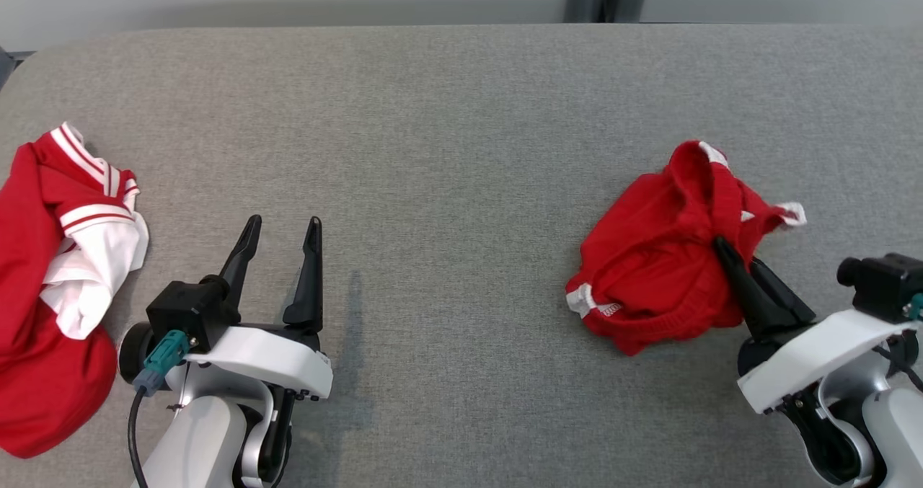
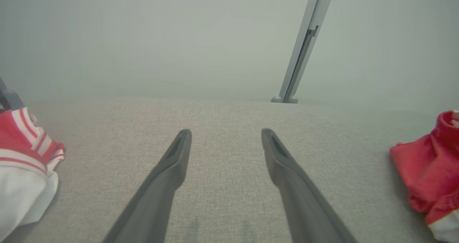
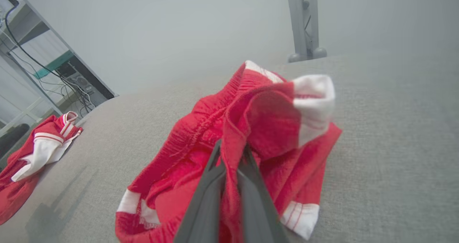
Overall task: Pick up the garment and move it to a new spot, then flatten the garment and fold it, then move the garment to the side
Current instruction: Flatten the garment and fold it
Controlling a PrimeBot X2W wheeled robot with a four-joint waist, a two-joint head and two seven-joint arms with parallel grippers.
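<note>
Garment (image 1: pixel 652 257) bunched toward the table's (image 1: pixel 461 113) right edge, right end effector (image 3: pixel 232 151) pinching it.

This garment, a red knit with white trim bands at its hems, is lying in a crumpled heap. Its long axis is running diagonally from the near left toward the far right corner, and its gathered elastic waistband (image 3: pixel 200 128) is humping up at the far end. The right end effector's dark tapered jaws are clamping a red fold on the heap's near right side. The left end effector (image 1: pixel 283 221) is standing with jaws spread, holding nothing, over bare grey woven cloth toward the near edge. A second red-and-white garment (image 1: pixel 50 279) is lying rumpled at the left edge.
</note>
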